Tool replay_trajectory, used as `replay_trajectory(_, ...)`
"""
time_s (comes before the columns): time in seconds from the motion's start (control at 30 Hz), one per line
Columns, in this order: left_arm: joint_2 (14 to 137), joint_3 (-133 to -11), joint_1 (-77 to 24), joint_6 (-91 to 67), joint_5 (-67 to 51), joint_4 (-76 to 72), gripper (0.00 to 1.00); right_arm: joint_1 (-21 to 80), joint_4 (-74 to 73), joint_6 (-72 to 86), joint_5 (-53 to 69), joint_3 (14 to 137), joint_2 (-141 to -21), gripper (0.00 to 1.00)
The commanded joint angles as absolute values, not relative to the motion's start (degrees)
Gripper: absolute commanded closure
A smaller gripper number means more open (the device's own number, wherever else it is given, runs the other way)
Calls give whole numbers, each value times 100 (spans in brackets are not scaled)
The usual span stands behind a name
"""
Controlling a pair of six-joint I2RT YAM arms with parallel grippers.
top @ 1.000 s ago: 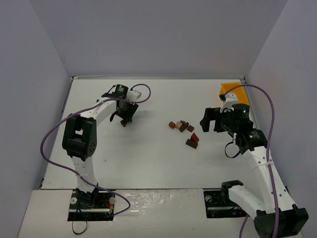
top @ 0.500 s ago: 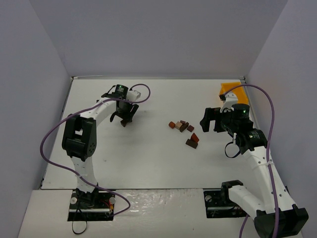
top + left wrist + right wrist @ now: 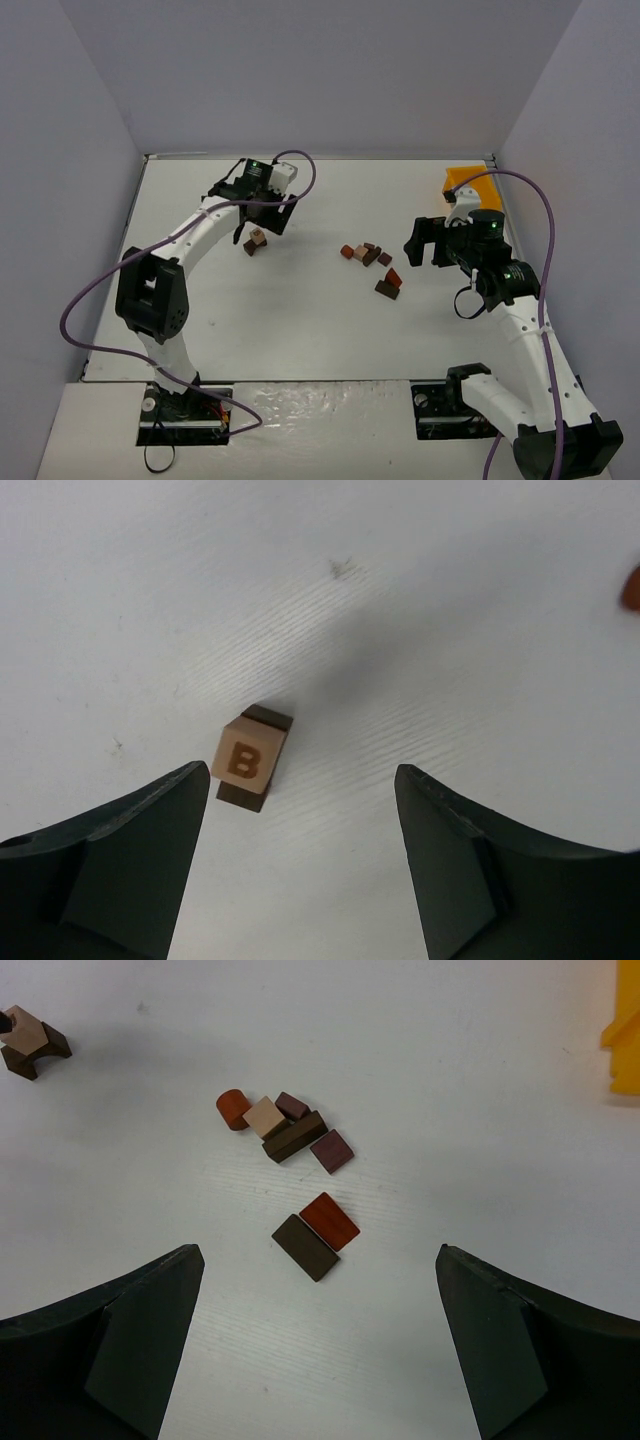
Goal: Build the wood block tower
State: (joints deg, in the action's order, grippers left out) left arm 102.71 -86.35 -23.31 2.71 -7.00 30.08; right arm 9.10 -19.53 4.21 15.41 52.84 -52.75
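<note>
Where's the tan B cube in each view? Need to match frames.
Top external: tan B cube left of centre, upper half.
Left wrist: cube lower centre-left, letter facing the camera.
Right wrist: cube in the top-left corner.
Shared landmark: the dark block it sits on.

Tan B cube (image 3: 246,759) atop dark block (image 3: 240,796), beneath the spread claw (image 3: 300,772).
</note>
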Motion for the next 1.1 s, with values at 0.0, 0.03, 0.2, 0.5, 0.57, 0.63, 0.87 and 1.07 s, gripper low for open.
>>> replay_trajectory(0.0,9970,-9142,-3424,-886,-204,2598,28,975,-1670,396,1361,5440,-5203,0)
replay_trajectory(0.03,10083,-9206,-3630,-1141,-210,2478,28,968,-1670,403,1326,5440,-5196,0)
replay_trajectory(0.2,10745,-9617,-4143,-1743,-213,2125,35,976,-1670,483,1244,5445,-5191,0)
replay_trajectory(0.5,11812,-10506,-4525,-1735,-46,1807,47,976,-1679,534,1199,5476,-5099,0)
replay_trajectory(0.57,12017,-10647,-4551,-1748,-48,1763,49,976,-1682,549,1187,5479,-5098,0)
replay_trajectory(0.63,12153,-10772,-4582,-1766,-71,1759,49,967,-1688,554,1178,5485,-5088,0)
replay_trajectory(0.87,12462,-10951,-4666,-1819,-105,1750,50,976,-1705,567,1151,5502,-5080,0)
replay_trajectory(1.07,12573,-10942,-4707,-1810,-96,1718,51,976,-1705,563,1147,5498,-5098,0)
